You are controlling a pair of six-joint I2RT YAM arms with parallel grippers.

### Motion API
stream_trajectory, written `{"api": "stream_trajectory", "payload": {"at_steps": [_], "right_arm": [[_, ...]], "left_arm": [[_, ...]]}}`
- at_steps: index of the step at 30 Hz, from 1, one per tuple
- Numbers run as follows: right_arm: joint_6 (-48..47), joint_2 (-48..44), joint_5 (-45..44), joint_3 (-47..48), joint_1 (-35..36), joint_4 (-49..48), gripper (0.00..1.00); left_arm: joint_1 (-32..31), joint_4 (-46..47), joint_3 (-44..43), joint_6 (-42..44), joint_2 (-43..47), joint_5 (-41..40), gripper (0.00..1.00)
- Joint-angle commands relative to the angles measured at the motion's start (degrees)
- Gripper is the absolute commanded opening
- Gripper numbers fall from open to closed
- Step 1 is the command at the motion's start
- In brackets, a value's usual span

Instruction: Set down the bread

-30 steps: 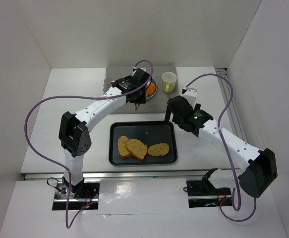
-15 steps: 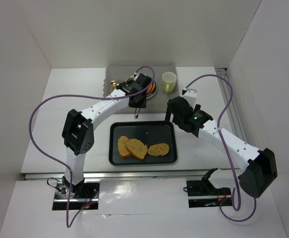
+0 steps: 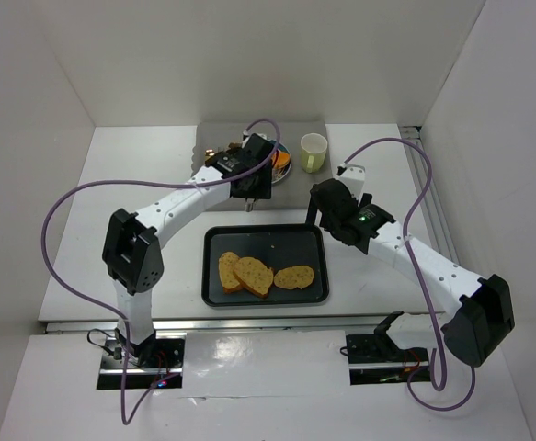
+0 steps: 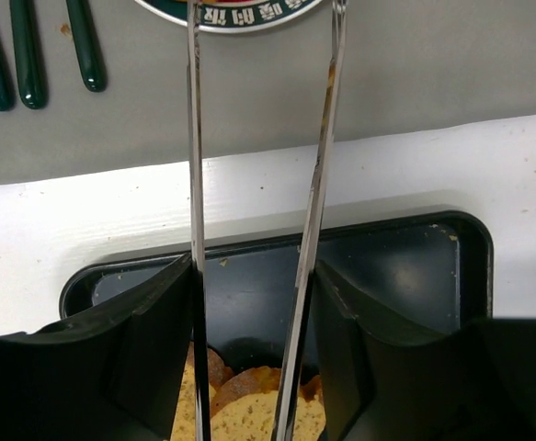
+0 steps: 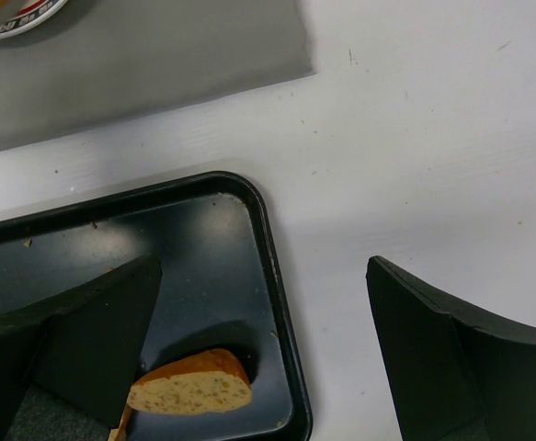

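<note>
I have the tray (image 3: pixel 266 237) in the middle of the surface (image 3: pixel 139 175), just ahead of the arm bases. Three bread slices (image 3: pixel 254 274) lie side by side in its near half, the left two overlapping. Behind the tray lies a mat (image 3: pixel 226 129). On it, cutlery (image 3: pixel 214 153) sits to the left and a plate (image 3: pixel 284 165) to the right. A cup (image 3: pixel 313 152) stands right of the plate, at the mat's right edge. The left gripper (image 3: pixel 254 188) hangs over the mat's near edge, between plate and tray, with tongs (image 4: pixel 194 138) between its fingers that reach out to the plate's rim. The right gripper (image 5: pixel 263 276) hangs over the tray's far right corner.
</note>
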State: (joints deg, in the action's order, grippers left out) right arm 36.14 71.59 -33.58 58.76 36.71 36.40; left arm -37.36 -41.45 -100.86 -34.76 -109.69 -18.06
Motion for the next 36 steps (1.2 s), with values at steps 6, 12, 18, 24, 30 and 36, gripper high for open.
{"api": "stream_trajectory", "payload": {"at_steps": [6,12,18,24,30,36], "right_arm": [[1.04,-1.10,-0.69,0.04,-0.41,-1.07,1.00],[1.04,-1.10,-0.17,0.04,-0.41,-1.07,1.00],[1.04,-1.63,-0.17,-0.49,-0.41,-1.59,1.00],[-0.02,-1.11,0.89,-1.02,-0.41,-3.27,1.00],[-0.54,-1.10,1.50,-1.63,-0.41,-3.79,1.00],[-0.02,-1.63,2.73,-2.16,-0.41,-4.32,1.00]], "left_arm": [[-1.65,0.76,-2.85,0.31,7.55,0.05,0.56],[-0.09,-3.10,-2.86,1.54,13.53,-2.85,0.50],[11.77,-4.69,7.50,1.54,24.33,-3.12,0.48],[26.78,7.07,25.52,5.50,30.59,5.12,0.55],[35.15,11.83,30.72,4.97,25.24,5.14,0.56],[39.03,11.13,27.31,4.96,16.45,9.54,0.62]]}}
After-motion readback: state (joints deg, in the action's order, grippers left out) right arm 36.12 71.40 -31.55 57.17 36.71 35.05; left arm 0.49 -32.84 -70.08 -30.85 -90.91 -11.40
